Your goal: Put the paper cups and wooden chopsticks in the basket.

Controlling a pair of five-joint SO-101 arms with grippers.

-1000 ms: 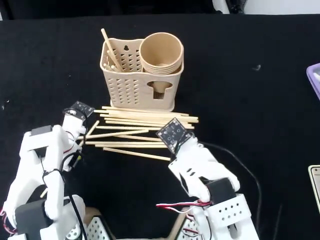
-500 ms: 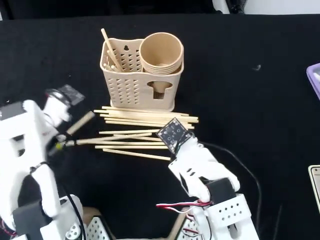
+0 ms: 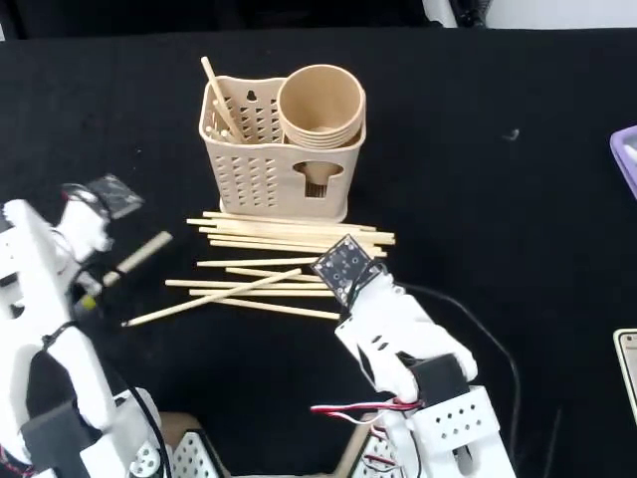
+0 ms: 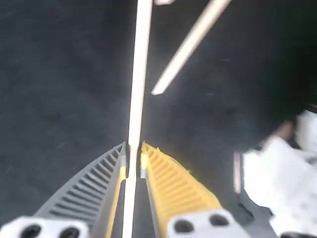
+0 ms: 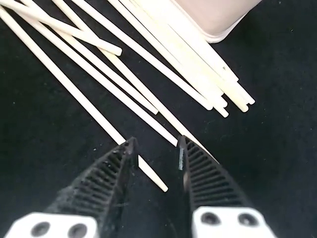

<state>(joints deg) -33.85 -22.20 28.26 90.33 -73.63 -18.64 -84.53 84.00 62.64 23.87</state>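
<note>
- Loose chopsticks (image 3: 289, 235): a spread of sticks lying flat on the counter (image 3: 518, 229), running roughly side to side. The farthest ones lie just against the front foot of the basket (image 3: 254, 179).
- One slanted stick (image 3: 209, 297) crosses the nearer ones, its end pointing toward the left arm.
- Left claw (image 4: 132, 148): pinched tight on a single chopstick (image 4: 138, 74), held off the counter to the left of the pile. The stick juts out ahead of the fingertips.
- Right claw (image 5: 154, 146): parted to a narrow gap and gripping nothing. It sits low over the near edge of the pile, and one stick end (image 5: 148, 173) lies below the gap.
- Basket, two compartments. The right one holds stacked paper cups (image 3: 320, 100), mouth up. The left one holds a chopstick (image 3: 217, 92) leaning and poking above the rim.
- Open room: broad bare counter right of the basket and pile, and behind the basket.
- Right edge: a purple item (image 3: 625, 149), cut off by the frame, well apart from the pile.
- A cable (image 3: 478, 329) loops on the counter beside the right arm.
</note>
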